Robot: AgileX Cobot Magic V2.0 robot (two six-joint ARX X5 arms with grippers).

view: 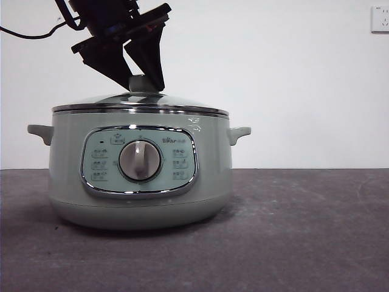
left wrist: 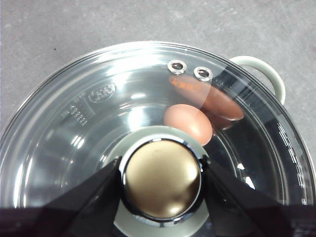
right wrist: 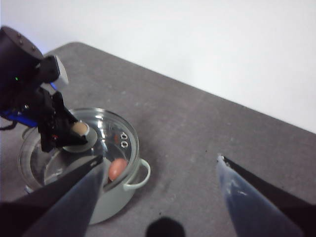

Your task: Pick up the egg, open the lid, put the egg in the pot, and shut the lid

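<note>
The pale green pot (view: 73,182) stands on the table with the glass lid (view: 140,100) sitting level on its rim. My left gripper (view: 144,85) comes down from above, its jaws closed against the sides of the lid's knob (left wrist: 162,178). The brown-orange egg (left wrist: 190,121) lies on the pot's bottom, seen through the glass, with its reflection on the wall beside it. The right wrist view also shows the egg (right wrist: 117,169) under the lid (right wrist: 106,128). My right gripper (right wrist: 160,160) is open and empty, high above the table, off to the pot's side.
The dark grey table (view: 304,231) stretches to the pot's right. A white wall stands behind, with a socket (view: 380,18) at the top right. A black cable (view: 30,33) hangs from the left arm. The pot's side handle (left wrist: 266,74) sticks out.
</note>
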